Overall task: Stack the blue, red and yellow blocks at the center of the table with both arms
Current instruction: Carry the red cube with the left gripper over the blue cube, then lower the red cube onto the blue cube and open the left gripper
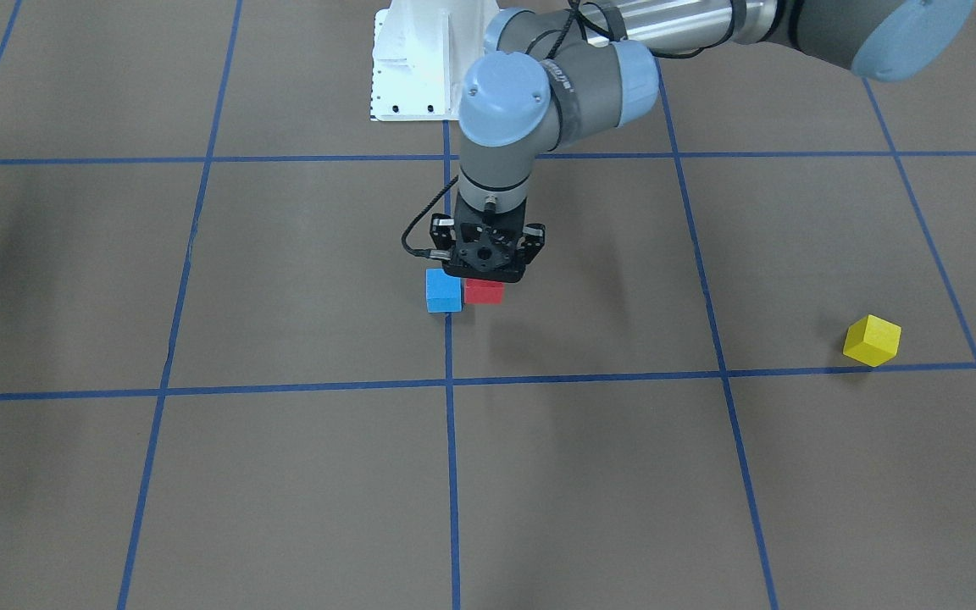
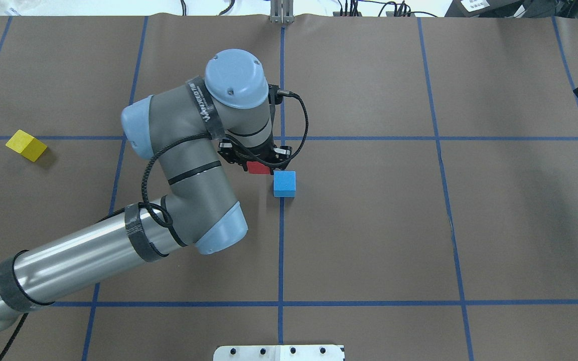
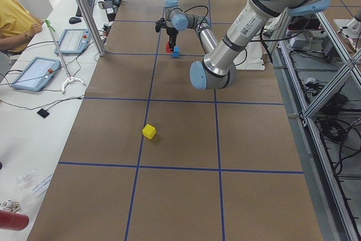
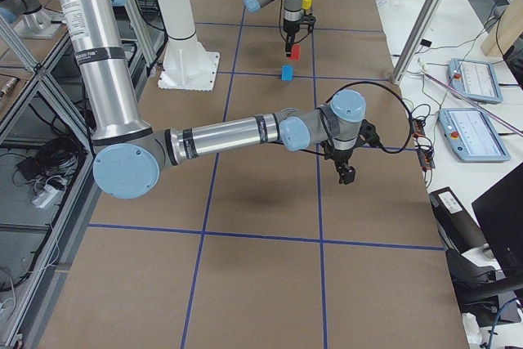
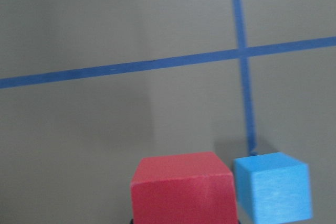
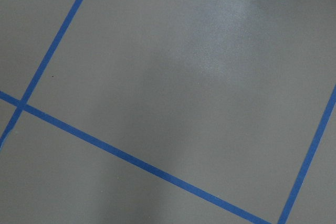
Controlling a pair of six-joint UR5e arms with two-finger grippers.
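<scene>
Claws: left claw [image 1: 485, 280] clamps red block [image 1: 485, 293], just beside blue block [image 1: 443, 291]; right claw [image 4: 347, 174], cannot tell whether clenched.

No legible text; white lettering on left arm [image 2: 188, 165] black strap [image 2: 206, 106] too blurred.

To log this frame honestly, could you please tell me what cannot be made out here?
Fingertips of the left pincer on the red cubic block: hidden by its body, front and overhead views; cut off below in left wrist view.
</scene>
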